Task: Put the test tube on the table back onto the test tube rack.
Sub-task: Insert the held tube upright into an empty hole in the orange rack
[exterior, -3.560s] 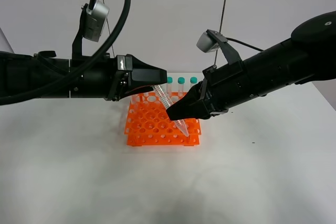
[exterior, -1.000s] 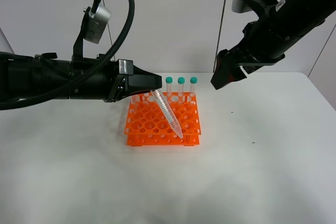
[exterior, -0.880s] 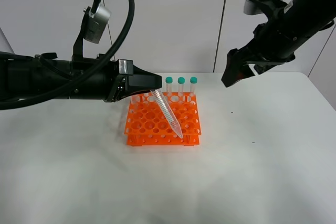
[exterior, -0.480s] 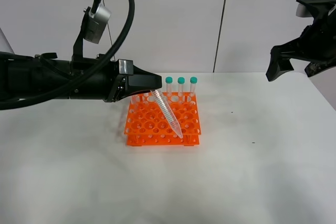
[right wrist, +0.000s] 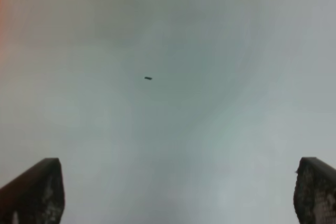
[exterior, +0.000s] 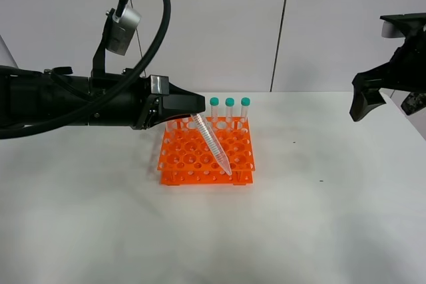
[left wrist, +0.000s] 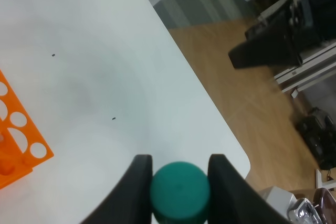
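Note:
My left gripper (exterior: 197, 107) is shut on the capped end of the test tube (exterior: 213, 143). The tube slants down to the right, its conical tip in the air above the orange test tube rack (exterior: 183, 159) on the white table (exterior: 319, 217). In the left wrist view the teal cap (left wrist: 180, 191) sits clamped between my two fingers (left wrist: 137, 179). Three more teal-capped tubes (exterior: 229, 110) stand in the rack's back row. My right gripper (exterior: 365, 101) is open and empty, high at the far right; its fingertips (right wrist: 34, 192) show wide apart over bare table.
The rack's corner shows in the left wrist view (left wrist: 21, 140). The table's right edge (left wrist: 210, 114) drops to a wooden floor with dark equipment (left wrist: 273, 51). A small dark speck (exterior: 321, 180) lies on the table right of the rack.
My right arm has let go of the tube and drawn back to the far right, away from the rack. My left gripper and the tube have stayed still.

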Tool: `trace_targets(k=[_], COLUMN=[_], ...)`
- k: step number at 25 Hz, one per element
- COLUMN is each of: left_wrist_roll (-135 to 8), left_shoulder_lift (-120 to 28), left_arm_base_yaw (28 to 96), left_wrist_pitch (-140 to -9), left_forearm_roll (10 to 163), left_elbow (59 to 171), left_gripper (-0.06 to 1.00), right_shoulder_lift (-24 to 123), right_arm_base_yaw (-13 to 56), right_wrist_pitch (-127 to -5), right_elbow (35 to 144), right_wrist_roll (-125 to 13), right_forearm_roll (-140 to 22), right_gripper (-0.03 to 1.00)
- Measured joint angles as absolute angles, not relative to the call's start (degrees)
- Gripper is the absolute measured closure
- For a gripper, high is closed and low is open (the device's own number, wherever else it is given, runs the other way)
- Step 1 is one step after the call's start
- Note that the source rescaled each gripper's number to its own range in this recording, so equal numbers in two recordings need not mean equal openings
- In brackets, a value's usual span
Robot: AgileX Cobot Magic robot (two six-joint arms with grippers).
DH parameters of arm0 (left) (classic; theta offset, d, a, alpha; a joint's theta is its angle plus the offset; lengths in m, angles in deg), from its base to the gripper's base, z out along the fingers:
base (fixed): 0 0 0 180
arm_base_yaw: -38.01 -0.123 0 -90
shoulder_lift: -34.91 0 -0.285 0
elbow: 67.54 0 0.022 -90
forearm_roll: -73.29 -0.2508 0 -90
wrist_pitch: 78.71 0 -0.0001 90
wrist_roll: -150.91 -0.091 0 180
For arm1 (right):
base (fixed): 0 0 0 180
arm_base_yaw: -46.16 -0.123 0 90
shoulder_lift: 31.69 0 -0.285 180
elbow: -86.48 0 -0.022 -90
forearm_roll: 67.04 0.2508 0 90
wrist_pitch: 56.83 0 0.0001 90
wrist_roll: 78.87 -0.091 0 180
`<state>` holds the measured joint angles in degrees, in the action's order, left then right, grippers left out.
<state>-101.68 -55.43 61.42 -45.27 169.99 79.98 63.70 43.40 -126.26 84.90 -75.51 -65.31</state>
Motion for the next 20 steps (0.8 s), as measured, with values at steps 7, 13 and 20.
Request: trace_targets(k=[7, 13, 20], left_wrist_roll=[-101.68, -101.68, -101.68], left_shoulder_lift=[-55.43, -55.43, -55.43], left_arm_base_yaw=[61.42, 61.42, 61.42], left_wrist_pitch=[-45.27, -45.27, -45.27], left_forearm_roll=[169.94, 169.94, 169.94], left_elbow=[79.98, 79.98, 79.98], left_gripper=[0.93, 0.93, 0.93], right_shoulder_lift=[44.71, 20.14, -7.45], right_arm_base_yaw=[43.40, 43.40, 43.40], right_wrist_pitch=[-126.47, -121.22, -116.41], right_elbow=[65.27, 48.57, 38.25], right_wrist_roll=[-75.47, -74.80, -75.04], right_forearm_roll=[-64.94, -65.29, -65.51], right_gripper=[0.01, 0.01, 0.01])
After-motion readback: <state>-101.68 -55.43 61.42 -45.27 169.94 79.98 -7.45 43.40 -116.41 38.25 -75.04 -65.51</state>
